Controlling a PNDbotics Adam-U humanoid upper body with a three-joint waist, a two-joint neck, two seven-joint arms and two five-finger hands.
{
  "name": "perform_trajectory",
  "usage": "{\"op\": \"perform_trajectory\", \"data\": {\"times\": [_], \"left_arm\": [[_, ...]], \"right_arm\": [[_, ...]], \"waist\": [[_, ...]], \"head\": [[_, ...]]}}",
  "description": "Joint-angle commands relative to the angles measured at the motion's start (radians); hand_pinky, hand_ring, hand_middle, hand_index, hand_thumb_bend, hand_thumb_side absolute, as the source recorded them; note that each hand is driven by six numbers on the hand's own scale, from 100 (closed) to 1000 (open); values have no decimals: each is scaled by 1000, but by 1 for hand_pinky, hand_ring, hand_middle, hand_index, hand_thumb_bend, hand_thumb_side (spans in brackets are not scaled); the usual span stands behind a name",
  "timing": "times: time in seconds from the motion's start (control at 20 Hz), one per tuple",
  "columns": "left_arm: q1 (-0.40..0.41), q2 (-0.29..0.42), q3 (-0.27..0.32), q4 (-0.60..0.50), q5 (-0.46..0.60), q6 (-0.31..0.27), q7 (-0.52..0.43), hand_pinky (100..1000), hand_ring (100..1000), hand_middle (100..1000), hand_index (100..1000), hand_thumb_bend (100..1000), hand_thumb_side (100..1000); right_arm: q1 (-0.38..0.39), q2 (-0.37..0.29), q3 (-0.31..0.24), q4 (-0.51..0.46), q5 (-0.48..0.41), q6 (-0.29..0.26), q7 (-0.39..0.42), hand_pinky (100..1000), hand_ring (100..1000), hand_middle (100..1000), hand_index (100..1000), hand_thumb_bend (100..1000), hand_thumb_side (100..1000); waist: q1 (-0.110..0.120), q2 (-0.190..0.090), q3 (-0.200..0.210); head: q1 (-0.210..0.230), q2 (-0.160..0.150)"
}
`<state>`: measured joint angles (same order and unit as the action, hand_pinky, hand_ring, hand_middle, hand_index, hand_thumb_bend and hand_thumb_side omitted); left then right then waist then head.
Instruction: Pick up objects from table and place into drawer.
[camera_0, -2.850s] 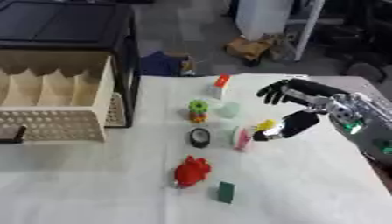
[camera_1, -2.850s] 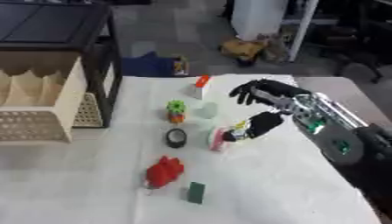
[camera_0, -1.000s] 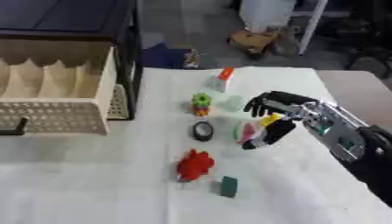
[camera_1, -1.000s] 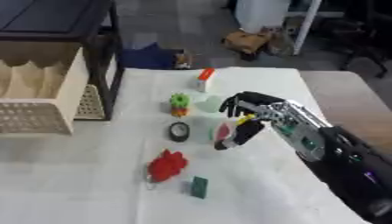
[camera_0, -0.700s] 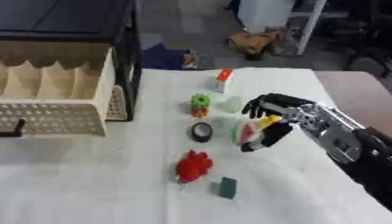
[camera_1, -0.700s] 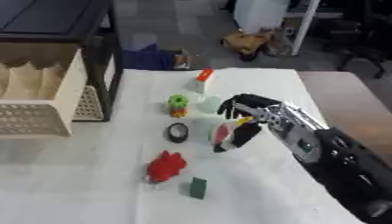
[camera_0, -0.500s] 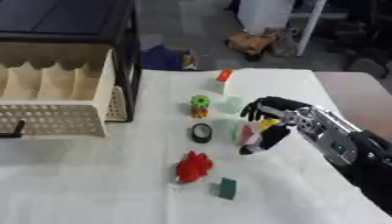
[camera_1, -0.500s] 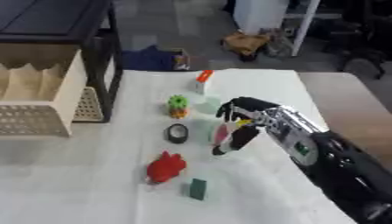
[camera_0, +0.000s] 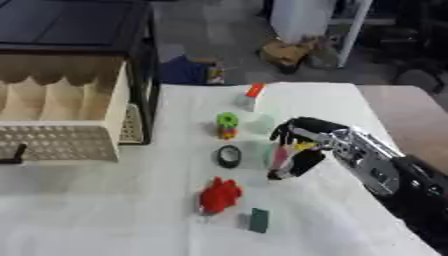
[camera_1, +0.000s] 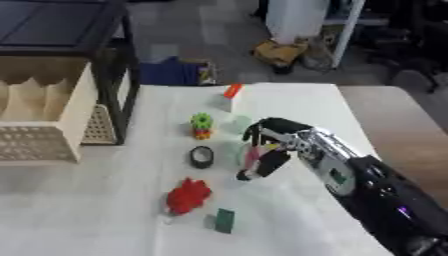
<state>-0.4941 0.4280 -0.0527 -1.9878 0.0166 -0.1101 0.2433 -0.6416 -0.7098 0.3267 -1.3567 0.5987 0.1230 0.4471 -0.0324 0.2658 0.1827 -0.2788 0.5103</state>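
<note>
The work lies on a table covered with a white cloth (camera_0: 105, 210), with a cluttered workshop floor behind its far edge. Nearest to the robot there is a small dark green block (camera_0: 258, 220), and just beyond it, to the left, a red crumpled object (camera_0: 219, 195). A little farther stands a black ring, like a roll of tape (camera_0: 229, 156), and to its right is the pink object (camera_0: 281, 156), narrow and upright, leaning slightly, so its long axis goes from near to far in the picture. The right hand (camera_1: 273, 150) comes in from the lower right and is directly at this pink object: the fingers curve over it from the far side and the thumb comes from the near side, so the hand is half closed around it and seems to touch it, though I cannot tell if the pinch is already complete. Something small and yellow shows between the fingers. Only the right hand is visible, so it is clearly the working one. Beyond come a green and orange toy (camera_0: 227, 124), a pale translucent cup (camera_0: 259, 123), and a white piece with an orange top (camera_0: 250, 97). The drawer (camera_0: 61, 120), beige with dividers, is open far to the left, well apart from the hand, so the coming move must carry the object leftwards across the table.
</note>
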Motion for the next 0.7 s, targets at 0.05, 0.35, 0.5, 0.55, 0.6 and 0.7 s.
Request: {"op": "perform_trajectory", "data": {"times": [0.05,0.35,0.5,0.55,0.6,0.7], "left_arm": [[-9,7,7,-12,5,-1,0,606,542,660,897,100,1000],[-4,4,8,-12,6,1,-1,607,542,660,895,100,1000],[-3,4,8,-12,6,1,-1,607,542,660,895,100,1000],[-2,4,8,-12,6,0,-1,607,541,659,894,100,1000],[-2,4,8,-12,6,0,-1,607,541,659,894,100,1000],[0,5,8,-12,6,0,-1,607,541,659,894,100,1000]], "right_arm": [[-19,-8,-5,4,18,3,-9,698,740,647,832,511,463],[-28,6,1,11,54,31,-47,698,741,646,829,467,485],[-34,13,8,11,65,38,-56,700,743,648,829,449,490],[-35,13,10,11,68,38,-56,703,748,654,831,423,496],[-35,13,11,12,73,39,-57,706,752,658,832,408,500],[-36,10,11,13,92,38,-63,713,761,667,833,369,513]], "waist": [[5,-19,-3],[7,-19,-8],[8,-20,-9],[8,-20,-9],[8,-20,-9],[8,-20,-10]], "head": [[0,-15],[1,-24],[-1,-23],[-1,-22],[-1,-22],[0,-23]]}}
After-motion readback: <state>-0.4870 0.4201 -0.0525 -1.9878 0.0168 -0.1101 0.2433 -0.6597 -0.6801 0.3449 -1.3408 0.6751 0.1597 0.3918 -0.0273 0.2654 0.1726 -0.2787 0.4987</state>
